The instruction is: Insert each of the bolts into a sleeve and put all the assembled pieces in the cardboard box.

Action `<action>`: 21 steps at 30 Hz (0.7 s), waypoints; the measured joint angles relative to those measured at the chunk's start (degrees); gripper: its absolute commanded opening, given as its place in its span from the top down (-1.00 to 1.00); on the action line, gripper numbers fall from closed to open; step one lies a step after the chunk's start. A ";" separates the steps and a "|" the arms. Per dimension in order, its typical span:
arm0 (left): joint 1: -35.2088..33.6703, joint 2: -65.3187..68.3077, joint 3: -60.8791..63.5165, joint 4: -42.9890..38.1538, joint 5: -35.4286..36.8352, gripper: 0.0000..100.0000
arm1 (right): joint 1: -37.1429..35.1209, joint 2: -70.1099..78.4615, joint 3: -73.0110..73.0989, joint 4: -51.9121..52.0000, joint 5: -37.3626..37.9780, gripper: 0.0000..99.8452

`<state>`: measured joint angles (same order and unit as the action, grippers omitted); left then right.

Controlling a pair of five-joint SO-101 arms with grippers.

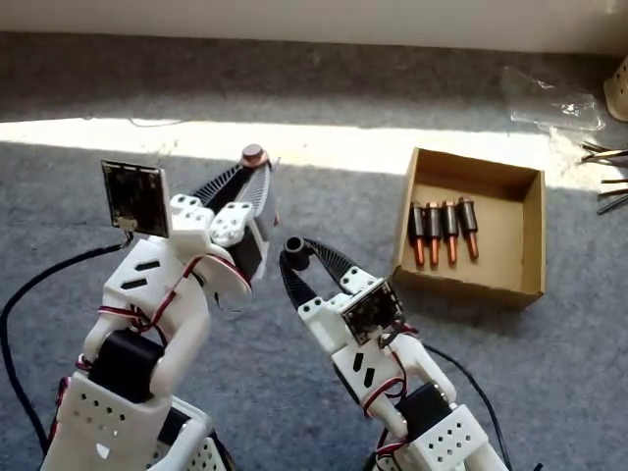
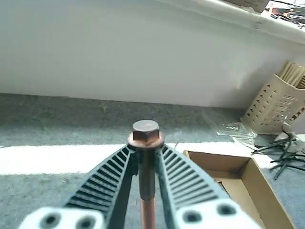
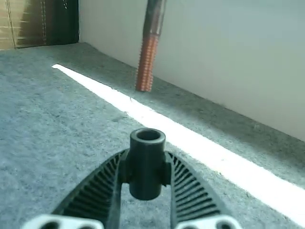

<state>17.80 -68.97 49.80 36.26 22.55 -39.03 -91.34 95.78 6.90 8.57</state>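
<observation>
Above grey carpet left of the cardboard box, my left gripper pinches a copper bolt head-up, my right gripper a black sleeve bore-up, apart; insertion pending: thread tip must align over bore.

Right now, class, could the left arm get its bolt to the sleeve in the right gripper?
Probably yes: the bolt hangs free near the sleeve, whose mouth is open, with nothing between.
</observation>
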 measured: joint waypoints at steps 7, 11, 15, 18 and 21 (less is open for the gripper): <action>9.49 -0.09 0.00 0.00 -8.26 0.99 | 0.00 0.00 0.00 0.00 -4.84 0.99; 11.08 -4.66 2.02 0.00 -11.43 0.99 | 0.00 0.00 0.00 0.00 -4.92 0.99; 10.90 -10.99 8.00 -2.64 -14.15 0.99 | 0.00 0.00 0.00 0.00 -5.10 0.99; 11.08 -14.24 12.66 -7.21 -17.05 0.99 | 0.00 0.00 0.00 0.00 -5.27 0.99; 10.99 -15.47 15.38 -10.55 -17.85 0.99 | 0.00 0.00 0.00 0.00 -5.27 0.99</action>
<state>28.79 -84.44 65.19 25.71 4.70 -39.03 -91.34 95.78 6.90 3.30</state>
